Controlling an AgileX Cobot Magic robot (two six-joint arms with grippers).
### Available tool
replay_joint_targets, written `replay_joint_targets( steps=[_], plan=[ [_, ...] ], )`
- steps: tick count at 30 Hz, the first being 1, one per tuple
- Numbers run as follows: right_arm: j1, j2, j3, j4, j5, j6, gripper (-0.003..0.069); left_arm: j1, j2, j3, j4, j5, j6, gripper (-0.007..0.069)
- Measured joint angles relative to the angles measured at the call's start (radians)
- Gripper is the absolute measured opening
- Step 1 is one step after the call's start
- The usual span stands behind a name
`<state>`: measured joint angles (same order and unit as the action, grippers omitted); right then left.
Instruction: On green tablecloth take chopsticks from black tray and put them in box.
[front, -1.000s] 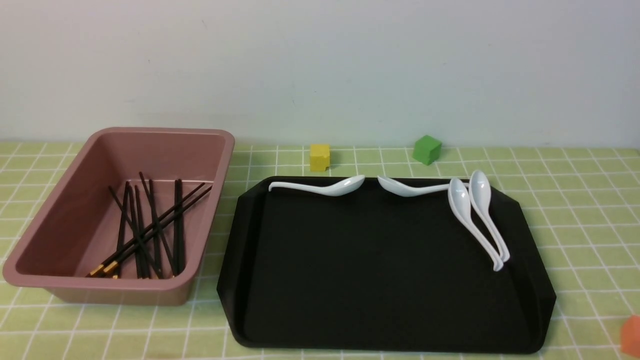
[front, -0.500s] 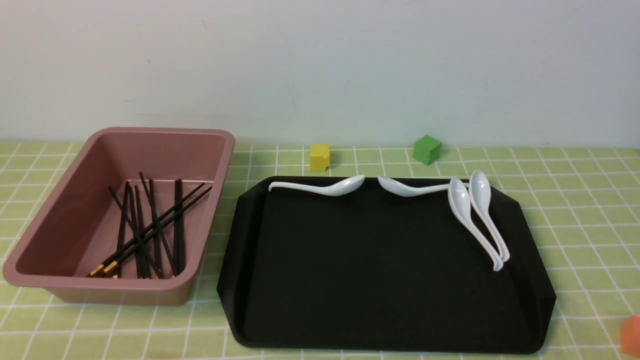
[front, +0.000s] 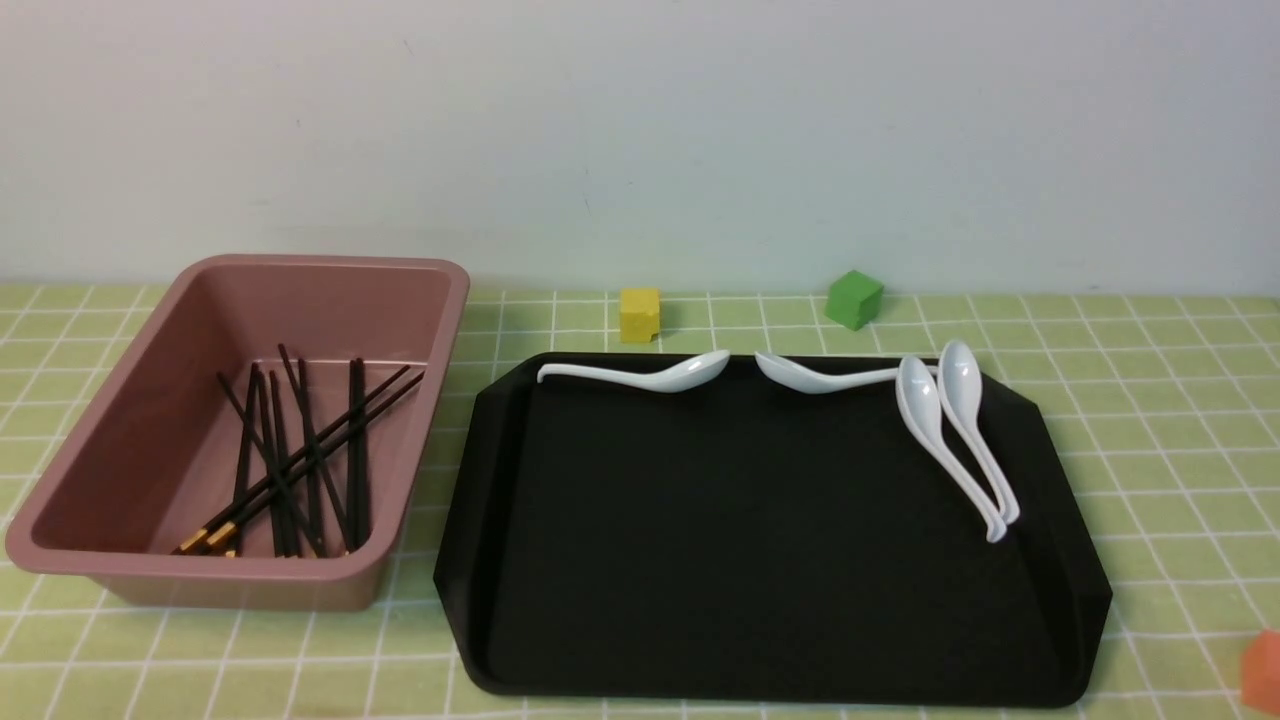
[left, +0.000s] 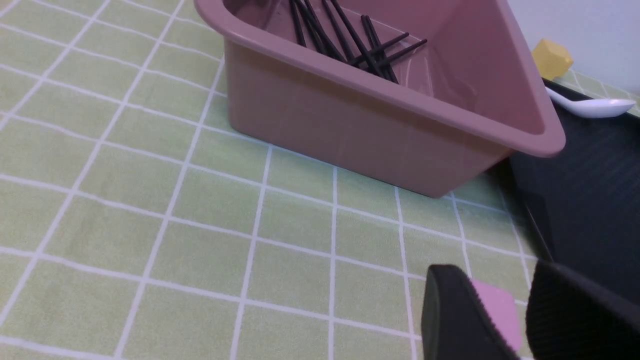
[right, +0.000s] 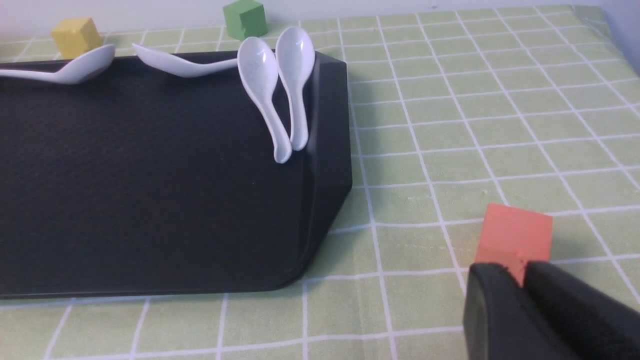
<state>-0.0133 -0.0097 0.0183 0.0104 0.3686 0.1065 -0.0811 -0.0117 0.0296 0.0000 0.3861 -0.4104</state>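
Note:
Several black chopsticks (front: 290, 460) with gold ends lie inside the pink box (front: 250, 262) at the left of the green tablecloth (front: 1150, 400). They also show in the left wrist view (left: 345, 35) inside the box (left: 380, 95). The black tray (front: 760, 560) holds only white spoons; I see no chopsticks on it. Neither gripper shows in the front view. My left gripper (left: 497, 280) hangs low over the cloth in front of the box, slightly open and empty. My right gripper (right: 520, 272) is slightly open and empty, off the tray's (right: 150, 175) near right corner.
White spoons lie along the tray's far rim (front: 640, 375) (front: 820, 377) and right side (front: 950, 440). A yellow cube (front: 640, 314) and a green cube (front: 854, 298) stand behind the tray. An orange cube (right: 515, 232) sits just beyond my right fingertips, a pink cube (left: 495, 310) beyond my left ones.

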Motion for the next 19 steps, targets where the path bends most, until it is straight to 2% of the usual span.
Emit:
replay_joint_targets(
  steps=[19],
  plan=[
    [0.000,0.000,0.000,0.000,0.000,0.000,0.0137,0.000,0.000,0.000,0.000,0.000,0.000,0.0238]
  ],
)
